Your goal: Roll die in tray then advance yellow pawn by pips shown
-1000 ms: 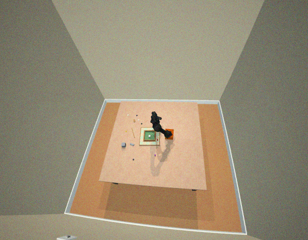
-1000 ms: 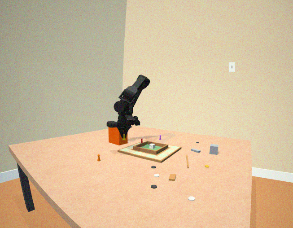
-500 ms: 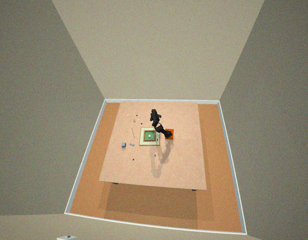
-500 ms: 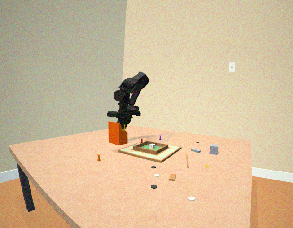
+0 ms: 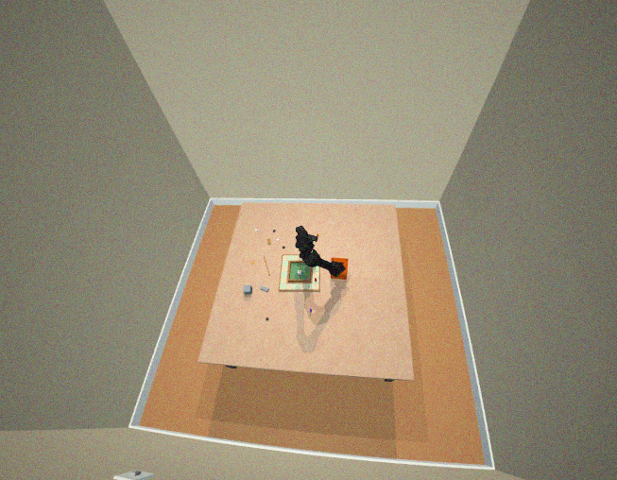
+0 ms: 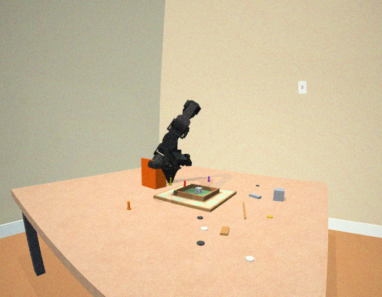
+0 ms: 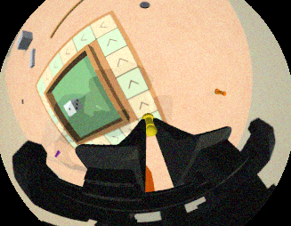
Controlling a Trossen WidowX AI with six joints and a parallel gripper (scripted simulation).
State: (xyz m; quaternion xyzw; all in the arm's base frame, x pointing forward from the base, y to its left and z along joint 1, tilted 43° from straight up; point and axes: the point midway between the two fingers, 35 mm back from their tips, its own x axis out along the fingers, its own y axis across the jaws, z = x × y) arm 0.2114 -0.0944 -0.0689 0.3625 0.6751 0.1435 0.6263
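My gripper [image 6: 169, 182] [image 7: 149, 121] is shut on the yellow pawn [image 6: 170, 180] [image 7: 149, 121], holding it upright in the exterior view, near the edge of the cream and green arrow board [image 5: 283, 286] [image 6: 213, 204] [image 7: 124, 60]. It seems raised above the board; the exact gap is unclear. The die [image 5: 299, 271] [image 6: 198, 190] [image 7: 72, 108] lies inside the brown-walled green tray [image 5: 299, 282] [image 6: 188, 194] [image 7: 111, 82]. Its bright upper face seems to show one pip in the wrist view, but it is small and blurred.
A red pawn [image 5: 315, 280] [image 6: 184, 183] stands on the board. A purple pawn [image 5: 311, 310] [image 6: 208, 179] and orange pawn [image 6: 128, 205] [image 7: 221, 92] stand off it. An orange block [image 5: 339, 260] [image 6: 149, 175] is beside the arm. A grey cube [image 5: 247, 289] [image 6: 278, 194], stick and discs lie beyond.
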